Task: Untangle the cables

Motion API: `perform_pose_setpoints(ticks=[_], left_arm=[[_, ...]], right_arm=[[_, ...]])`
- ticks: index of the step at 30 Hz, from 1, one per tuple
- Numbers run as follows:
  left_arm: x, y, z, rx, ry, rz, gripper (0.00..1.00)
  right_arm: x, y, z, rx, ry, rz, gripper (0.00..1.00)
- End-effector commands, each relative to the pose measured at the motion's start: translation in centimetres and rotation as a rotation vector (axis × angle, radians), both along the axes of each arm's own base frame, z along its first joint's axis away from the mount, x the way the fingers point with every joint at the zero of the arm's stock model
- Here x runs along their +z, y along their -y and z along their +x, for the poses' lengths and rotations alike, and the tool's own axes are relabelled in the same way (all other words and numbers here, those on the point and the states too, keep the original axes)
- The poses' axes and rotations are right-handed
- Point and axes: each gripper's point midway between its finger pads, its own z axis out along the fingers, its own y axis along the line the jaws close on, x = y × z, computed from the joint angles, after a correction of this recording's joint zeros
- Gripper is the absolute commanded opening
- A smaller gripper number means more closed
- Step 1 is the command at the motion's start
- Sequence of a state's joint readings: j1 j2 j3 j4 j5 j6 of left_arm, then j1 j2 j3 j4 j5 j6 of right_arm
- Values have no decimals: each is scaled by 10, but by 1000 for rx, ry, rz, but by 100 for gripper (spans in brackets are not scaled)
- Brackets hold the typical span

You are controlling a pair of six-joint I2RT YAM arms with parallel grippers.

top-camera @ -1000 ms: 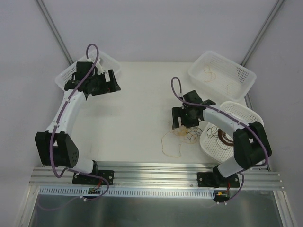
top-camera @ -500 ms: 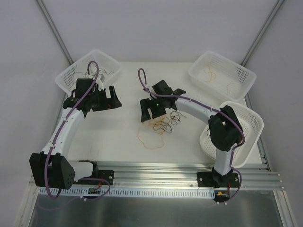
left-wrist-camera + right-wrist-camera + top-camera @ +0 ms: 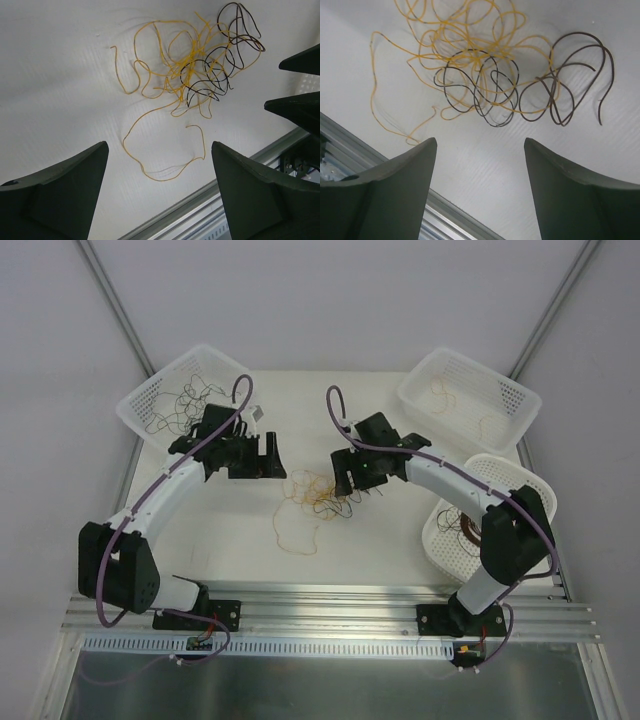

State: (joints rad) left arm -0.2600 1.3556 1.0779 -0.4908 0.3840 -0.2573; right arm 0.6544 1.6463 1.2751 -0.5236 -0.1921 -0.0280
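Both my arms have swung in over the middle of the tabletop (image 3: 230, 530), the left away from the basket (image 3: 140, 410), the right bringing the tangle with it. My left claw (image 3: 262, 455) and right claw (image 3: 352, 478) hang spread, pinching nothing. The cables (image 3: 315, 492) lie between them, just ahead of each claw's tips, yellow knotted with black and brown. I judge I can now pull from both sides.

Tangled yellow and dark cables (image 3: 191, 64) lie on the table (image 3: 60, 75); left end effector (image 3: 159, 146) gapes.
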Motion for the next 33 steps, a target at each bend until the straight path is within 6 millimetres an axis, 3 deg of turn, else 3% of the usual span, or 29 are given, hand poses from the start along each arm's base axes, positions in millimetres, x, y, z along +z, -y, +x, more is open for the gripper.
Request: perform_pose_setpoints(ticks=[1, 5, 9, 13, 18, 24, 29, 31, 33], left_arm=[[12, 24, 11, -36, 25, -34, 85], [-10, 46, 10, -98, -18, 2, 81], [-29, 52, 19, -76, -67, 19, 76], [-49, 54, 28, -43, -103, 36, 65], [-70, 63, 33, -39, -164, 28, 59], [-91, 72, 34, -48, -212, 28, 55], [-109, 72, 35, -36, -239, 55, 51], [-116, 70, 36, -29, -246, 69, 47], [-121, 67, 37, -17, -246, 89, 36]], right_arm=[[1, 15, -6, 9, 34, -48, 71], [-2, 6, -13, 55, 24, 13, 58], [0, -17, -17, 122, 31, 99, 47], [-4, -40, -19, 186, 24, 154, 46], [-15, -61, -12, 201, 19, 205, 45], [-37, -70, -7, 198, -17, 204, 43], [-42, -74, -2, 203, -17, 202, 38], [-38, -74, -2, 211, -9, 201, 29], [-33, -72, -5, 218, -4, 201, 20]])
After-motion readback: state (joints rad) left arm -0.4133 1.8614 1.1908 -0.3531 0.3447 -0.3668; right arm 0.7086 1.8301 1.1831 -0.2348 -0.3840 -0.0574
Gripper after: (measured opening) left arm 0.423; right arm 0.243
